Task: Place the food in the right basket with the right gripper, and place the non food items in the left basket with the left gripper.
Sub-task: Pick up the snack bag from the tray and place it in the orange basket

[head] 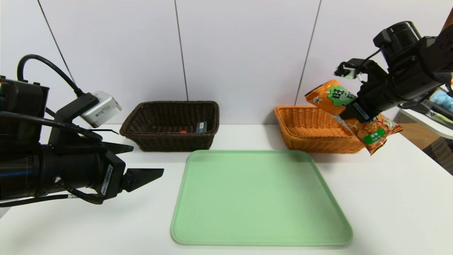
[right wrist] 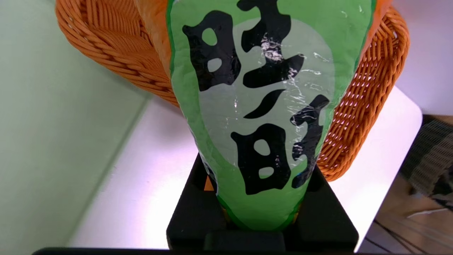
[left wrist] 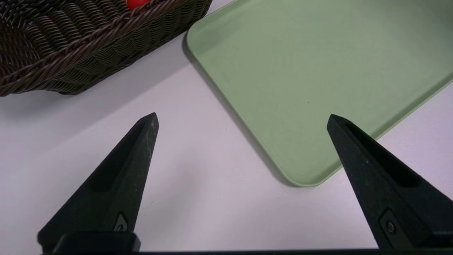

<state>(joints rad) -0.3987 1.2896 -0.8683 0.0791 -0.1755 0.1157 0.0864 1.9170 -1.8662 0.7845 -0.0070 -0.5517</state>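
An orange snack bag with a green label hangs tilted in the air, with my right gripper shut on it. It hovers over the front right part of the orange wicker basket, which looks empty where its inside shows. The dark brown wicker basket at the back left holds a small red thing and a grey flat item. My left gripper is open with nothing in it, low over the table by the tray's left edge.
A pale green tray lies bare in the middle of the white table, in front of both baskets. A white shelf with clutter stands past the table's right edge.
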